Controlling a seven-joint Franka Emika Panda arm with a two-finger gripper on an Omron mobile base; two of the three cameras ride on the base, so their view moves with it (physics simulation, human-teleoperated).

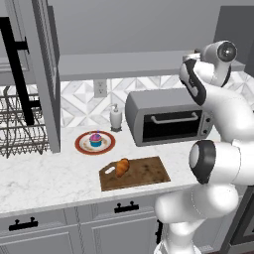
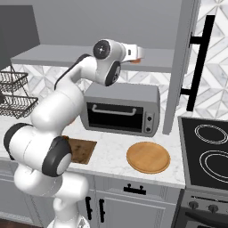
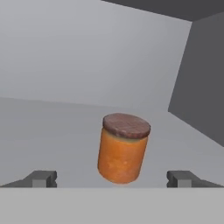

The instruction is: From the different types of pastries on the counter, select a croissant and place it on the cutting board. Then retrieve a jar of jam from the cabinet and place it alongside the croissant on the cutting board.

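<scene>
We're up at the cabinet (image 2: 89, 55) shelf with our gripper (image 3: 112, 178) spread wide, and the jar of jam (image 3: 123, 148) stands right ahead of us, between the lines of the two fingertips (image 3: 42, 178) but not touched by either. The jar sits upright on the flat grey shelf, brown lid on top, orange body below, with the cabinet's back wall behind it and a darker side wall off to one side in the hand view. Nothing is in our grip.

From the right base view we see a sliver of orange at the end of our hand, level with the shelf, above the toaster oven (image 2: 121, 109).

Down on the counter (image 1: 44, 181), the croissant (image 1: 122, 166) lies on the cutting board (image 1: 144, 173), toward its left end near the handle slot. The cupcake (image 1: 95, 140) sits on its red-rimmed plate (image 1: 82, 146) just behind the board, with the soap bottle (image 1: 115, 118) further back by the wall. On the other side of the oven, a round wooden plate (image 2: 148, 157) lies near the stove (image 2: 207, 153).
</scene>
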